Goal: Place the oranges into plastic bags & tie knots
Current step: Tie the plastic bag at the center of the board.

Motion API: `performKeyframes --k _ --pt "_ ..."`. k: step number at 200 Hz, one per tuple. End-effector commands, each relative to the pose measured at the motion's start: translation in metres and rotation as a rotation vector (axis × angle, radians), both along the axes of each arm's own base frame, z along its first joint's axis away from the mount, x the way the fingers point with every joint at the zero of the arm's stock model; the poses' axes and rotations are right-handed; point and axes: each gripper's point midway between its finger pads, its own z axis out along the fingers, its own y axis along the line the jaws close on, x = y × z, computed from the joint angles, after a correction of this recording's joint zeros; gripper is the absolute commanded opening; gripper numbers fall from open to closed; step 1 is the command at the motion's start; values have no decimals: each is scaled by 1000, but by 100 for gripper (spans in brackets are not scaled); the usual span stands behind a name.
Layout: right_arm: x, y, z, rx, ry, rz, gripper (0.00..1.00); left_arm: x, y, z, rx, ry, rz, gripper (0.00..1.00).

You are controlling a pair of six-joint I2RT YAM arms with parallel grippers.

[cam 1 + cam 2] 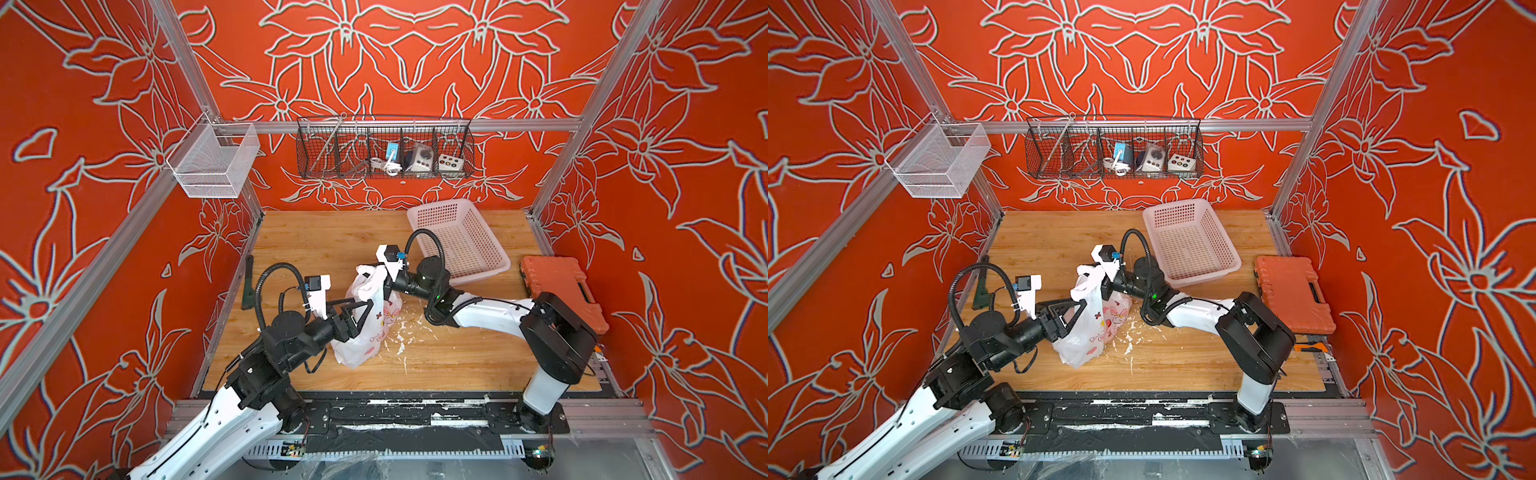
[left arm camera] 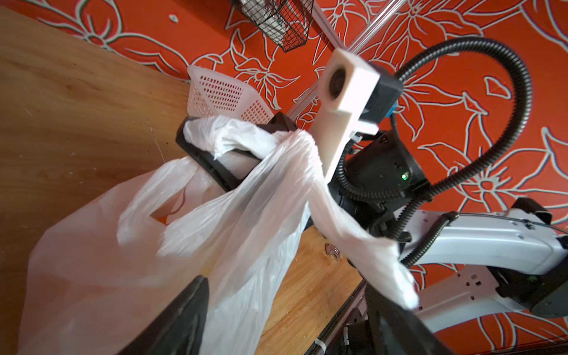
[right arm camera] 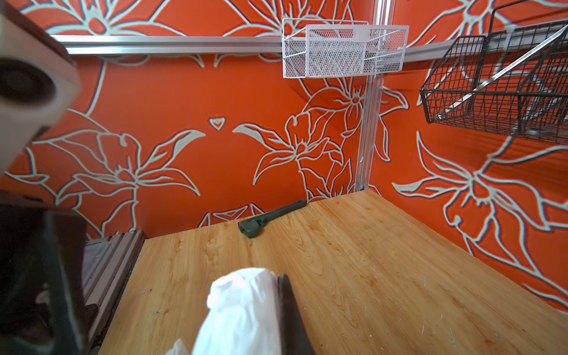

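The white plastic bag (image 1: 363, 332) (image 1: 1086, 332) with cartoon prints stands mid-table. My right gripper (image 1: 379, 272) (image 3: 270, 295) is shut on one bunched handle (image 3: 242, 304) and holds it up. My left gripper (image 1: 370, 306) (image 2: 284, 282) is open, its fingers (image 2: 181, 313) wide apart on either side of loose bag film. The other handle strip (image 2: 362, 258) drapes over one finger. The oranges are almost hidden inside; a sliver of orange (image 2: 160, 220) shows through the bag mouth. Knots are not in view.
A light pink perforated basket (image 1: 461, 243) lies tilted at the back right, with an orange tool case (image 1: 561, 291) beside it. A green wrench (image 3: 270, 216) lies at the table's left edge. White crumbs (image 1: 401, 334) litter the wood by the bag. Wire baskets (image 1: 384, 149) hang on the rear rail.
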Motion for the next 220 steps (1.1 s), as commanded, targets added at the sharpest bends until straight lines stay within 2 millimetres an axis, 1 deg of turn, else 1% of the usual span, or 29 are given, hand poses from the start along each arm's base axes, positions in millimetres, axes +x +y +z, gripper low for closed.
performKeyframes --k 1,11,23,27,38,47,59,76,89,103,114,123,127,137,145,160,180,197,220 --pt "-1 1 16 24 -50 -8 0 4 18 10 74 -10 91 77" --pt "0 0 16 22 -51 -12 0 8 22 15 99 -18 119 74" --pt "0 0 16 20 -54 -12 0 12 22 22 123 -25 128 73" --pt "-1 0 16 19 -54 -11 0 14 23 22 129 -18 139 73" --pt "-1 -1 16 18 -59 -13 0 21 26 22 137 1 171 67" --pt "-1 0 16 18 -60 -12 0 28 27 22 131 21 187 66" --pt "-1 -1 17 18 -63 -11 0 34 26 28 92 38 170 66" --pt "-1 0 17 18 -69 -11 0 41 27 39 17 49 137 73" --pt "0 -1 17 17 -68 -16 0 43 28 45 -6 55 108 75" --pt "-1 0 16 14 -74 -11 0 47 32 37 -14 110 123 76" --pt "-1 -1 15 10 -76 -14 0 53 29 27 -33 168 109 69" --pt "-1 0 15 11 -83 -14 0 58 20 21 -78 215 69 61" --pt "-1 0 15 11 -84 -13 0 58 12 20 -104 229 30 59" --pt "-1 0 16 9 -87 -17 0 59 -2 18 -176 257 -44 53" --pt "0 -1 16 9 -90 -18 0 60 -9 17 -225 274 -79 50" --pt "-1 -1 16 5 -95 -17 0 64 -11 20 -263 274 -83 50" --pt "-2 -1 16 -2 -102 -14 0 66 -13 25 -288 283 -86 52" --pt "-2 -1 16 -3 -111 -13 0 69 -14 19 -286 325 -77 55" --pt "-5 -2 16 -1 -132 -9 0 75 -8 13 -295 347 -25 53"
